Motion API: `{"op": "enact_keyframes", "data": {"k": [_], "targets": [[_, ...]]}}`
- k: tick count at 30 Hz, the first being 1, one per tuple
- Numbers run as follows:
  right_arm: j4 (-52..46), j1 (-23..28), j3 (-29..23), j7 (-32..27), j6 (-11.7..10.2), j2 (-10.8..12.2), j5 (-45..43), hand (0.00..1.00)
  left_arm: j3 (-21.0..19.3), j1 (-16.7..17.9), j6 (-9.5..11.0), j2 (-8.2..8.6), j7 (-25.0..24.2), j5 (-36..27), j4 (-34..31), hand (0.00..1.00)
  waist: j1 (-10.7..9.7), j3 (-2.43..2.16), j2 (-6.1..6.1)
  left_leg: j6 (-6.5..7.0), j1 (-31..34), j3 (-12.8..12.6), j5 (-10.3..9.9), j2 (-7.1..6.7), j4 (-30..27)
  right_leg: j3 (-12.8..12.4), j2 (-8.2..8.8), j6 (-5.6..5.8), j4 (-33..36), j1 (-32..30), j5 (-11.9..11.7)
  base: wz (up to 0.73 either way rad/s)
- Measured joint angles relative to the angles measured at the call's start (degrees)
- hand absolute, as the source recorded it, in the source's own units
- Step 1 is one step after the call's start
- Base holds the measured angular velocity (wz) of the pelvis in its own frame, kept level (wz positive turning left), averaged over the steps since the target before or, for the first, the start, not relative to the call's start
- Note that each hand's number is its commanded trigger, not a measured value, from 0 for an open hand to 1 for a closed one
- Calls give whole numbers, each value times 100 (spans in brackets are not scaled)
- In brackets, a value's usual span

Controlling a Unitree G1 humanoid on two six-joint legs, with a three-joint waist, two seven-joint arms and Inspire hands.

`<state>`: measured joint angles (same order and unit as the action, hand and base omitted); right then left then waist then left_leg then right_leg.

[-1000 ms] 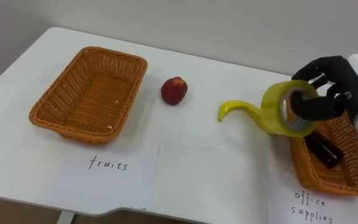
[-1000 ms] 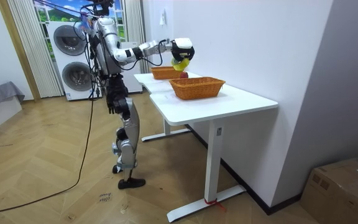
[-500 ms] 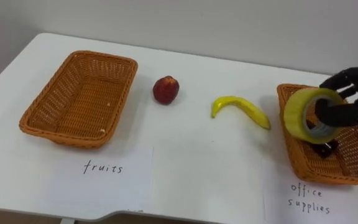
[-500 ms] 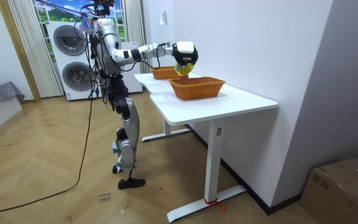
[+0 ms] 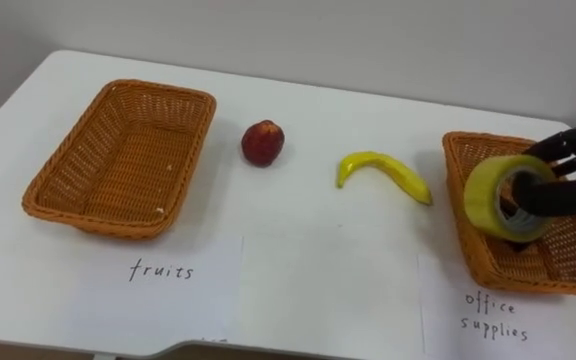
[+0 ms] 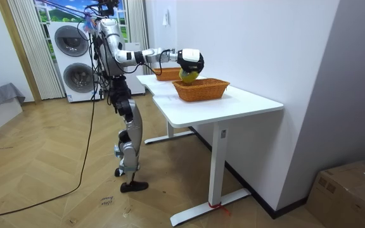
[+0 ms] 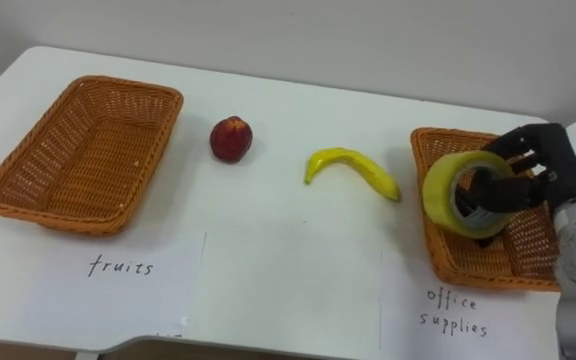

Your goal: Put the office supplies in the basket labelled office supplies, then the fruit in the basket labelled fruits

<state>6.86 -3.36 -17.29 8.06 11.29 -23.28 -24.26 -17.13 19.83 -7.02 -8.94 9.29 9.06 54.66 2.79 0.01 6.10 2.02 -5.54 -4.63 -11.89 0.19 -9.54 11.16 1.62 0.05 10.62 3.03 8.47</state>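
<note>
Right eye view: the right hand grips the tape roll above the office basket, so near its left rim it may bounce out.

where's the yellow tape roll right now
The tape roll is at the right of the right eye view, held in the right hand over the left side of the office supplies basket, right of the banana.

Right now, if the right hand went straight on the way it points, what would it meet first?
Probably the left wall of the basket under it; the right hand, shut on the tape roll, points left. If it clears the wall, the banana is next.
</note>
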Motion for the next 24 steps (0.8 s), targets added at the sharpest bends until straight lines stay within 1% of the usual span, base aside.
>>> {"op": "enact_keyframes", "data": {"k": [8,19,24], "targets": [[454,0,20,3,10,-1,-11,0,56,2,-10,-3,3,-135,-5,0,15,-2,6,0,-8,-20,0,5,2,-18,-4,0,10,1,0,0],[605,0,26,3,6,-28,-11,0,55,1,-4,-21,14,-232,-54,0,34,1,19,0,-6,-47,0,4,7,-41,-5,0,21,-2,0,0],[605,0,26,-80,2,-61,-33,0,54,-22,7,-80,32,-283,-75,0,36,5,32,1,-1,-81,-2,8,13,-40,-11,0,21,-7,0,0]]}}
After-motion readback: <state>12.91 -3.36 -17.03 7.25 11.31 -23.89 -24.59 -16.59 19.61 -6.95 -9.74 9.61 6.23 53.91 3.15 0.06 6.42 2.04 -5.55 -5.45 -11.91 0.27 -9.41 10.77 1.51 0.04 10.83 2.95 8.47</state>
